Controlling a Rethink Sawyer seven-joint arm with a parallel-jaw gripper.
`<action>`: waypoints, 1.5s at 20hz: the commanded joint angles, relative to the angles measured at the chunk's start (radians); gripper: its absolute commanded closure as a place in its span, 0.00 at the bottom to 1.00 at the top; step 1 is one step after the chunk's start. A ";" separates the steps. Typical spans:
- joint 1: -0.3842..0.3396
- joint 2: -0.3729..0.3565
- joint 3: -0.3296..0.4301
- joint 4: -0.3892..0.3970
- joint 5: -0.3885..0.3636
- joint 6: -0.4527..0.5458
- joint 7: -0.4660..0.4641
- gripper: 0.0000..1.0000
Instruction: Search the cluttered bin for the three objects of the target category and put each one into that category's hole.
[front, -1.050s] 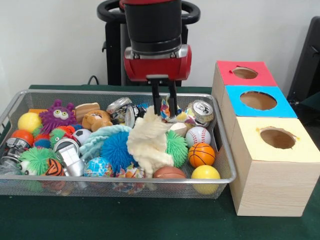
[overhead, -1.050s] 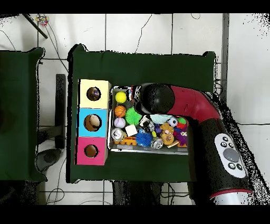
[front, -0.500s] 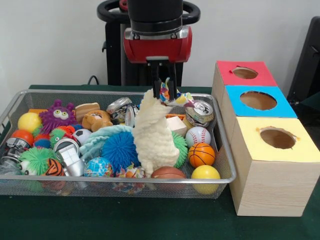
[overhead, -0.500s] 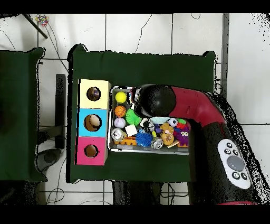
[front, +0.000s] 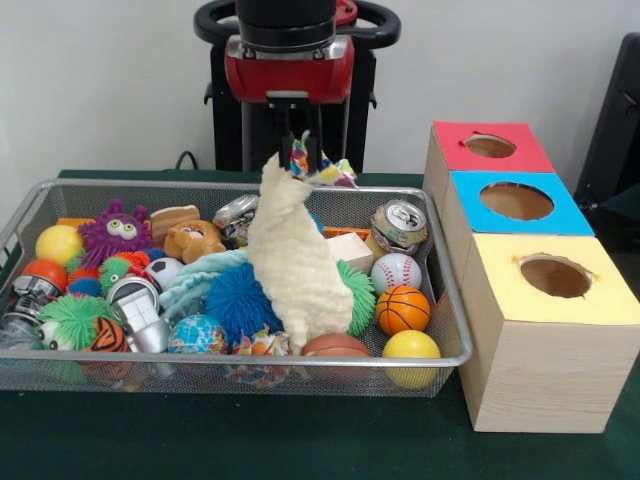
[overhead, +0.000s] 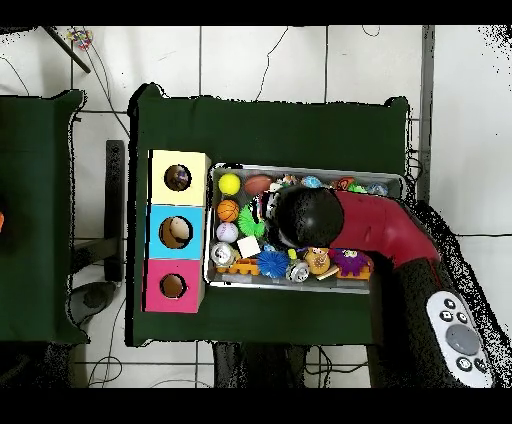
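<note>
My gripper (front: 300, 160) hangs above the middle of the wire bin (front: 200, 362), shut on the top of a cream plush toy (front: 295, 265) with a colourful tuft. The plush dangles upright, its lower end still among the toys. To the right stand three boxes with holes on top: red (front: 490, 147), blue (front: 515, 200) and yellow (front: 555, 275). Seen from overhead, the arm (overhead: 305, 217) covers the gripper and the plush; the yellow box (overhead: 178, 177), blue box (overhead: 175, 232) and red box (overhead: 172, 286) line the bin's left side.
The bin holds several toys: a basketball (front: 403, 309), baseball (front: 396, 271), yellow ball (front: 411, 348), drink can (front: 400, 225), blue spiky ball (front: 235, 300), purple monster (front: 115, 230) and teddy (front: 193, 240). The bin's right wall stands close to the boxes.
The gripper has risen and shifted a little left in the front view, drawing the cream plush up out of the pile. The can it half hid now shows fully.
</note>
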 joint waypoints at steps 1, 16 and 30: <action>-0.082 0.028 0.013 0.188 -0.143 -0.078 -0.145 1.00; -0.159 0.310 -0.024 0.053 -0.310 -0.285 -0.039 1.00; -0.170 0.253 -0.036 0.078 -0.287 -0.245 0.007 1.00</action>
